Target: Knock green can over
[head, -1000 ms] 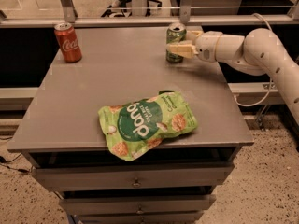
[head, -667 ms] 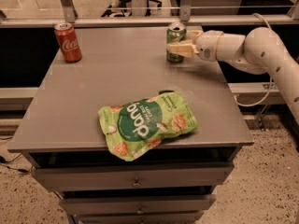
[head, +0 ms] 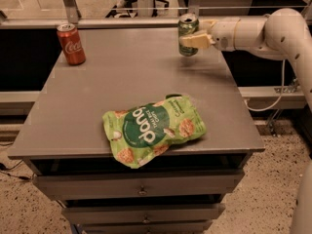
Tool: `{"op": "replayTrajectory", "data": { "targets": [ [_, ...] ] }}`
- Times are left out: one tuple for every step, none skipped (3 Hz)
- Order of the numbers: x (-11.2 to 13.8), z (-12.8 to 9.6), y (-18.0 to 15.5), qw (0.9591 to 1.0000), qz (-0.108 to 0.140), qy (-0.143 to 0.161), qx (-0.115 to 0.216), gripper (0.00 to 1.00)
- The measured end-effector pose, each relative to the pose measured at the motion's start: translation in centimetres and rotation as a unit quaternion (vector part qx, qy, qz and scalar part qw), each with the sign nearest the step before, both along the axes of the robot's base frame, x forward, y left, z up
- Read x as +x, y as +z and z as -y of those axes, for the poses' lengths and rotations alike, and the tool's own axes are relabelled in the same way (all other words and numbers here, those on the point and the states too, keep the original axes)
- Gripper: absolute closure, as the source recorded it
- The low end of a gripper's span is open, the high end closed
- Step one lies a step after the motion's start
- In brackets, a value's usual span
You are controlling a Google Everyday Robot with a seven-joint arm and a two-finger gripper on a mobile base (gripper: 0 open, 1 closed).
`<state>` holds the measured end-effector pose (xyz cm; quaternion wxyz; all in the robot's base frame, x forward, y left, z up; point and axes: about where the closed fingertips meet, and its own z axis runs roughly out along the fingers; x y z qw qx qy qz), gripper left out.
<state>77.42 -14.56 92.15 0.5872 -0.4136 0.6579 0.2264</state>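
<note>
The green can (head: 187, 29) stands upright near the table's far right edge, silver top showing. My gripper (head: 199, 33) reaches in from the right on a white arm (head: 273, 30) and is shut on the can. One pale finger (head: 195, 41) crosses the can's lower front and the other sits behind its right side. The can's base looks slightly raised off the grey table (head: 122, 87).
A red Coca-Cola can (head: 71, 44) stands at the far left corner. A flat green snack bag (head: 153, 129) lies near the front edge, right of centre. Drawers sit below the tabletop. A rail and glass run behind the table.
The green can and my gripper have moved together up and slightly right in the view. The red can and snack bag have not moved.
</note>
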Motion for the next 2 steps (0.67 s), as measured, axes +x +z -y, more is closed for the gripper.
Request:
{"op": "replayTrajectory", "data": {
  "targets": [
    [-0.4, 0.5, 1.6, 0.9971, 0.001, 0.021, -0.073, 1.00],
    [-2.2, 1.1, 0.7, 0.9723, -0.004, 0.067, -0.224, 1.00]
  ]
}}
